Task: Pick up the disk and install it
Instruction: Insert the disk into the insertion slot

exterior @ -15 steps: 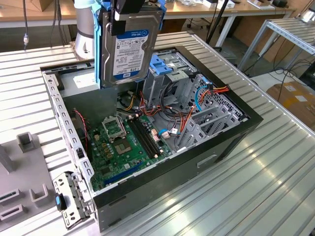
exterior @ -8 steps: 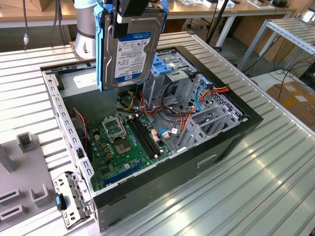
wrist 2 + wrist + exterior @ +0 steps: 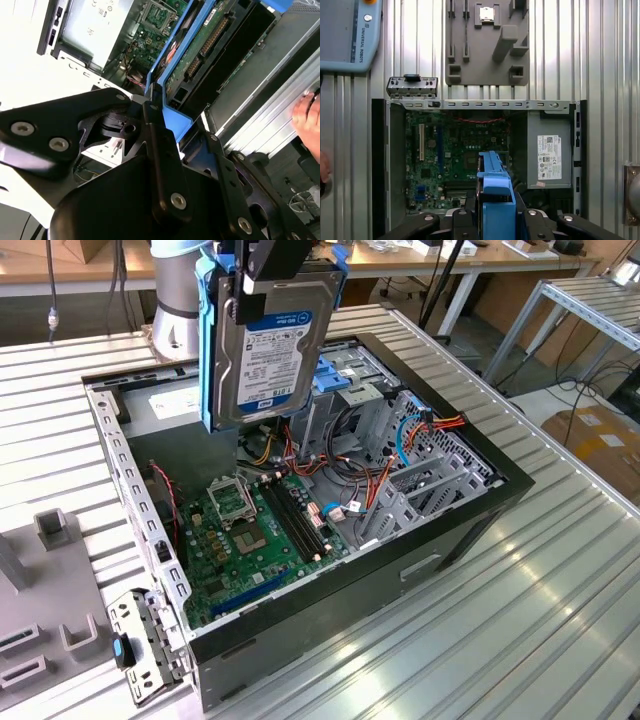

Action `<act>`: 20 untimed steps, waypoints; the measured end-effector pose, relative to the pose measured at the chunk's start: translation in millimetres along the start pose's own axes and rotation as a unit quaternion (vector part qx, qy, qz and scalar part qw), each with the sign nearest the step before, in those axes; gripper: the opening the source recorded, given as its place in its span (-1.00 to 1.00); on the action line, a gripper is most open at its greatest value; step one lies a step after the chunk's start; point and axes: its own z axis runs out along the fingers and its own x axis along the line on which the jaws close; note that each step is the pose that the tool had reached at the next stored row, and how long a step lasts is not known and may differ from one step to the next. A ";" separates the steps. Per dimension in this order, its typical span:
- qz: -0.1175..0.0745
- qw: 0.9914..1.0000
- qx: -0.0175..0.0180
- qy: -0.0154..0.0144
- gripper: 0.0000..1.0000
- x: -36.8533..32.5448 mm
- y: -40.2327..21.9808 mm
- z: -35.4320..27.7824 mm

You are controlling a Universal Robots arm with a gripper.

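Above the open black computer case (image 3: 400,575), the claw (image 3: 258,280) is clamped on the upright grey-metal, blue-railed disk (image 3: 268,355). Staying square and clear of the loose orange cables (image 3: 447,423) probably matters most.

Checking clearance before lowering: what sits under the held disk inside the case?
Under the disk lies the green motherboard, the power-supply box off to one side. In the first wrist view its blue rail covers the board patch straight beneath.
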 end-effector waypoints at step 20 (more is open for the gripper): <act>0.000 1.000 0.000 0.000 -0.26 11.2 -0.1 -0.5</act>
